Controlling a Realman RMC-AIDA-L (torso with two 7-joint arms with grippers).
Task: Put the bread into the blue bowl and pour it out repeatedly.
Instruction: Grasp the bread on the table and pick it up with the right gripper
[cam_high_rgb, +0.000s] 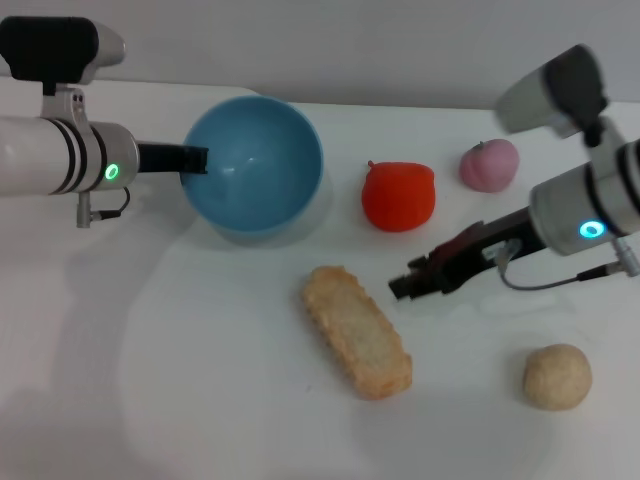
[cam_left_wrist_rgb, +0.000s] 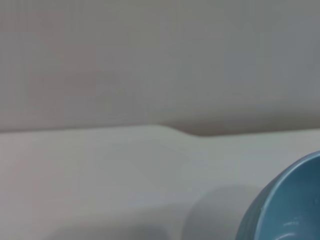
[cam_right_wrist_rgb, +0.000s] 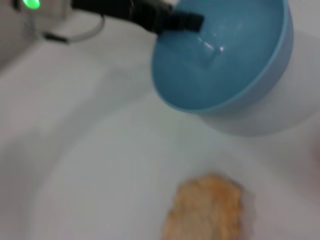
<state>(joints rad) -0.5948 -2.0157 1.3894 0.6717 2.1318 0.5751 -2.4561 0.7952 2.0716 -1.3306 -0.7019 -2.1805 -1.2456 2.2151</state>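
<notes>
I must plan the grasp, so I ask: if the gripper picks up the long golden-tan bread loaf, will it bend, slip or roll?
The long golden-tan bread loaf lies flat on the white table, so it probably will not roll. Its rough, crumbly-looking crust should limit slipping. It looks thick, so it likely stays stiff.

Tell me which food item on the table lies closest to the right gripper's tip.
The bread, the long golden-tan loaf lying just beside the right gripper. The red-orange toy, pink one and beige ball sit farther away.
</notes>
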